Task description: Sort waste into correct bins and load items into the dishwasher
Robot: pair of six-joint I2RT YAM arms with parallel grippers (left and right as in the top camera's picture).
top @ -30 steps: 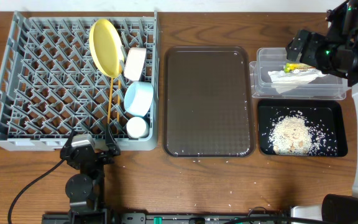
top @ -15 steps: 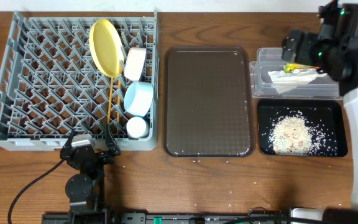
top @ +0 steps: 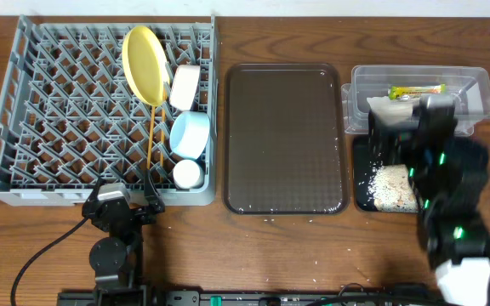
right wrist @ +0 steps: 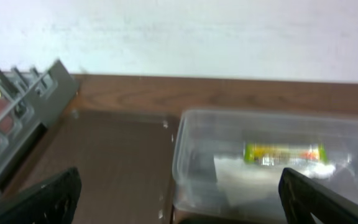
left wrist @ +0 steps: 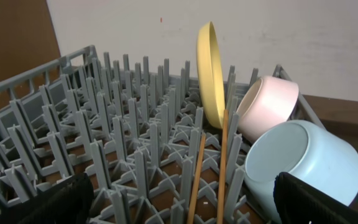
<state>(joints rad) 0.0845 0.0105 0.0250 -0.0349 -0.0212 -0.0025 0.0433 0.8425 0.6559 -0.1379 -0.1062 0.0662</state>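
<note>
The grey dish rack holds the upright yellow plate, white bowl, light blue bowl, small white cup and chopsticks. The clear tub holds the green-yellow wrapper and white napkin. Rice scraps lie in the black tray, partly hidden by my right arm. My right gripper is open and empty, at the tub's front edge. My left gripper is open and empty at the rack's front edge.
The brown serving tray lies between the rack and the bins. A few rice grains lie on the table near its front edge. The left wrist view shows the plate, white bowl, blue bowl and chopsticks.
My right arm has swung from above the tub's far right side down toward the front and now covers much of the black tray. The wrapper is uncovered. The left arm has not moved.
</note>
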